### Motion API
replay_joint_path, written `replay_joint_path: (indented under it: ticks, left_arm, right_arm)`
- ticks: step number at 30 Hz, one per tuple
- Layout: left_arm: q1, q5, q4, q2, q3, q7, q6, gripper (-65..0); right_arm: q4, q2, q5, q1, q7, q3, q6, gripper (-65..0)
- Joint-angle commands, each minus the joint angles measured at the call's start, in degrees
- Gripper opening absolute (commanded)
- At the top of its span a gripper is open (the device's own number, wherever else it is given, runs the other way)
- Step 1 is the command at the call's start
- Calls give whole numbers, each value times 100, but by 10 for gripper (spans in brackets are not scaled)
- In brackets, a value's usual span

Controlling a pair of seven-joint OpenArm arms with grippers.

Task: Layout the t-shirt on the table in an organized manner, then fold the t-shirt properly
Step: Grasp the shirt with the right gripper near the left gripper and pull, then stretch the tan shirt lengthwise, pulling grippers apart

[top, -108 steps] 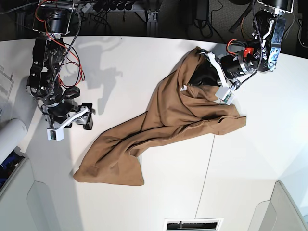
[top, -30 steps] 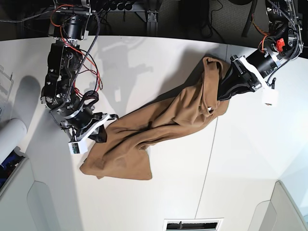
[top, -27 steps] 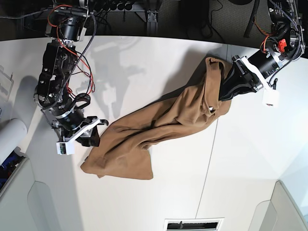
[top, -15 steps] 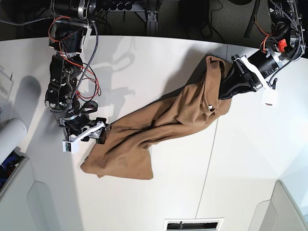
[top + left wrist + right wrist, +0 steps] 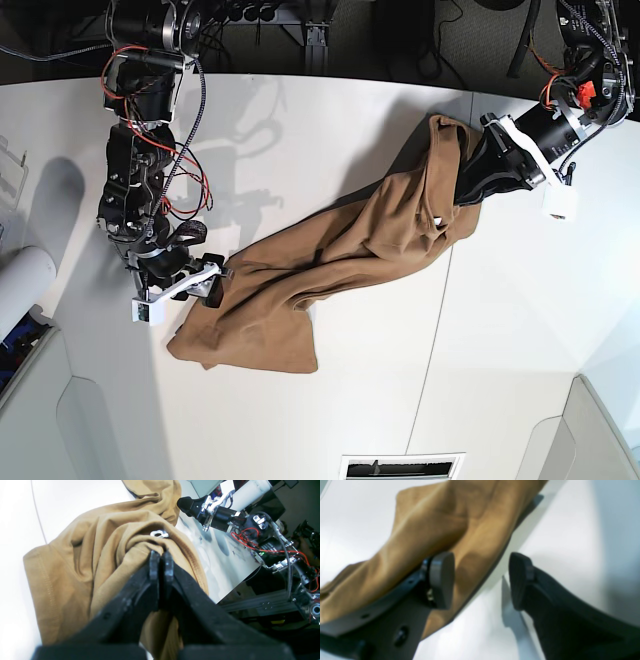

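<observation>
Base view shows bare counter [image 5: 380, 400] along the near edge, then the t-shirt [image 5: 330, 260] lying bunched in a diagonal band. Its near hem lies beside the right hand [image 5: 190, 288], whose jaws stand apart over the cloth edge. Farther off, the left hand [image 5: 468, 190] is clamped on gathered collar cloth.

The left gripper [image 5: 161, 561] is clamped, arm at upper right of base view. The right gripper [image 5: 480, 580] stands spread, at left.
</observation>
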Motion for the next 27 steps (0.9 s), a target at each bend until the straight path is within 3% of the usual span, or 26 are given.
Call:
replay_joint_path:
  ticks: [1, 6, 10, 13, 16, 20, 27]
  left_arm:
    - [-13, -151, 94, -66, -26, -87, -54, -650]
    - [-13, -144, 94, -66, -26, -83, -54, -650]
    - [-13, -142, 94, -66, -26, -83, -54, -650]
    - [-15, -125, 94, -63, -26, -83, -54, -650]
    - [-15, -125, 94, -66, -26, -83, -54, -650]
    - [-17, -120, 96, -118, -28, -81, -54, -650]
    - [-17, 90, 96, -640, -170, -57, -54, -650]
  right_arm:
    - [24, 15, 96, 144, 136, 0, 9, -307]
    - [-378, 13, 136, 175, 229, -2, 9, -315]
    - [-428, 15, 136, 173, 243, 0, 42, -469]
    - [-424, 15, 131, 175, 457, 0, 470, -534]
    - [-424, 17, 129, 173, 634, 0, 680, -650]
    - [-315, 44, -4, 162, 634, 4, 905, -650]
    - [861, 205, -17, -166, 321, 96, 955, -650]
